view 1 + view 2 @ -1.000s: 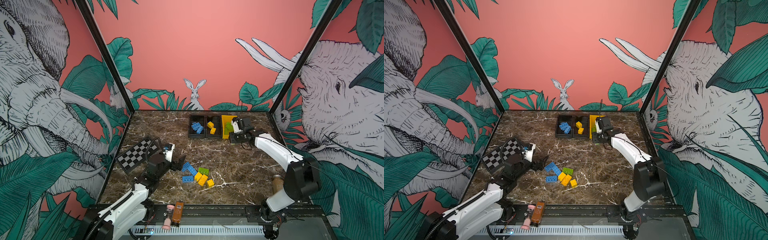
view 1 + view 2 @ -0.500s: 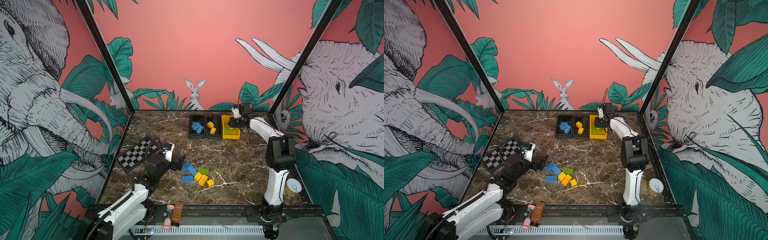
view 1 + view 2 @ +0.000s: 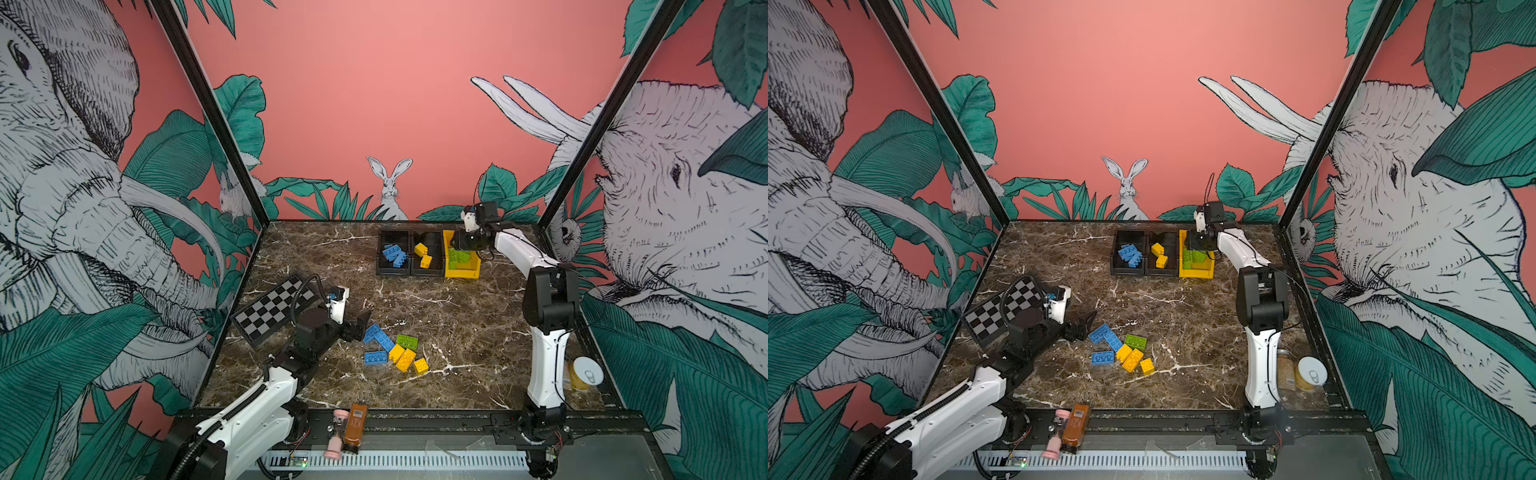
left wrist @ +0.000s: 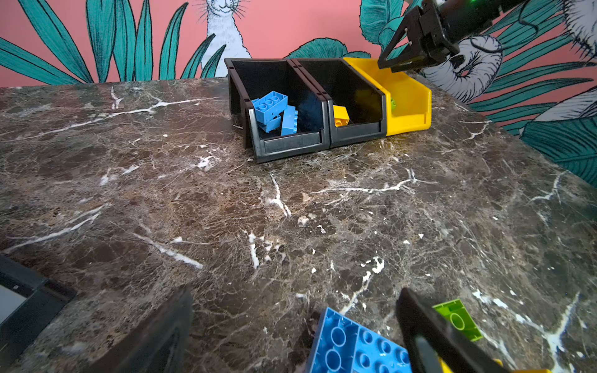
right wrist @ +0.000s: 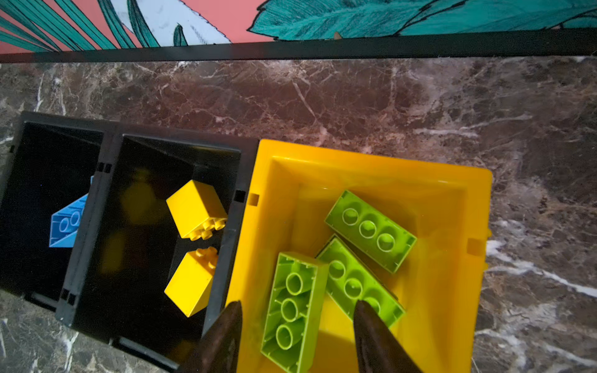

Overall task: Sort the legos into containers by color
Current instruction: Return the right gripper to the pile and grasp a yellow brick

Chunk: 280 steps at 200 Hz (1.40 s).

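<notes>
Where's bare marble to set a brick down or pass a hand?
Freest: the brown marble tabletop between the row of three plastic bins and the loose pile of blue, green and yellow bricks. Also bare: the far corner behind the black-and-white checkerboard. Crowded: that pile, beside the left hand; the yellow bin, under the right hand.

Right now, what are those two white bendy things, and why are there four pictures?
They are two robot arms, each ending in a pincer. Two pictures look down from above at the whole table. The other two come from small cameras on the arms' wrists.

The bricks get sorted by colour. Blue bricks lie in the end black bin, yellow bricks in the middle black bin, and green bricks in the yellow bin. A loose pile of bricks waits on the table.

The right pincer hangs open over the yellow bin, holding nothing. The left pincer is open too, beside the loose pile.
</notes>
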Motion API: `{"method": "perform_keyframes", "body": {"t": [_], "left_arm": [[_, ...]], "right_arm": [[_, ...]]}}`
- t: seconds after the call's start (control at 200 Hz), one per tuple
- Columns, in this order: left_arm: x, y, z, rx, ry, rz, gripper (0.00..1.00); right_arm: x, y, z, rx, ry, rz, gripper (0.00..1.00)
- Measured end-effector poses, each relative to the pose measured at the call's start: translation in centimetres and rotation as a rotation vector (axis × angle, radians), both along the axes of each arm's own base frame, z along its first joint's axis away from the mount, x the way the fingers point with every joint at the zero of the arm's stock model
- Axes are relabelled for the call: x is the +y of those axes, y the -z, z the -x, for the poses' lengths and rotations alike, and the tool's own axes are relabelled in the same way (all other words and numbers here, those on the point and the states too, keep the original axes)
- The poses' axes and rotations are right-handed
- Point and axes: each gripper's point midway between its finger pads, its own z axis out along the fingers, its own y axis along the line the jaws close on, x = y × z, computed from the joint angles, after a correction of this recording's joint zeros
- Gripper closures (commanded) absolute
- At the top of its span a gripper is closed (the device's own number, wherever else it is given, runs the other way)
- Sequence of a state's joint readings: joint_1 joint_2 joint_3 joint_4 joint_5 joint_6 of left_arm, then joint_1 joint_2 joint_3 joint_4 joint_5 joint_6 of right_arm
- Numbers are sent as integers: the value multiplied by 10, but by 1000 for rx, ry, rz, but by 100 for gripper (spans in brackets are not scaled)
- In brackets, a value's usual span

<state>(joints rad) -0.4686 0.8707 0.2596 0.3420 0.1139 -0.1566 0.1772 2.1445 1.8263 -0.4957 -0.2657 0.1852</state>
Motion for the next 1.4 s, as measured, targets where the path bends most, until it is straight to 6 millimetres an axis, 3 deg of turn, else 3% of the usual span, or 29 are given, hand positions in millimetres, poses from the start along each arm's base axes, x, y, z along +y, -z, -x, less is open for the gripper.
{"method": "perform_keyframes", "body": {"t": [0.085,0.195,0.31,0.375,0.44,0.51,0.645,0.755,0.945,1.165,1.4], "left_arm": [[0,-1,0,-2,0,1,1],[0,-2,0,-7,-1,2,1],[2,-5,0,-17,-9,4,1],[3,-7,-1,-23,-18,4,1],[4,-7,-2,-26,-24,3,1],[5,-8,-2,-28,-27,3,1],[5,-7,-2,-29,-32,0,1],[7,-7,-3,-32,-39,-6,1],[9,-7,-4,-36,-49,-15,1],[9,-7,-4,-37,-48,-14,1],[8,-7,-4,-36,-48,-14,1]], "right_arm": [[0,-7,22,10,-11,9,39],[7,-31,70,-1,-38,22,36],[45,-60,141,-67,-130,14,35],[70,-64,187,-82,-194,5,34],[94,-56,234,-71,-266,-6,35],[108,-39,274,-34,-308,0,34],[115,-2,324,56,-321,79,34],[123,5,346,76,-335,119,33],[143,17,364,108,-368,143,32],[148,44,376,171,-402,208,32],[148,46,381,182,-412,218,33]]}}
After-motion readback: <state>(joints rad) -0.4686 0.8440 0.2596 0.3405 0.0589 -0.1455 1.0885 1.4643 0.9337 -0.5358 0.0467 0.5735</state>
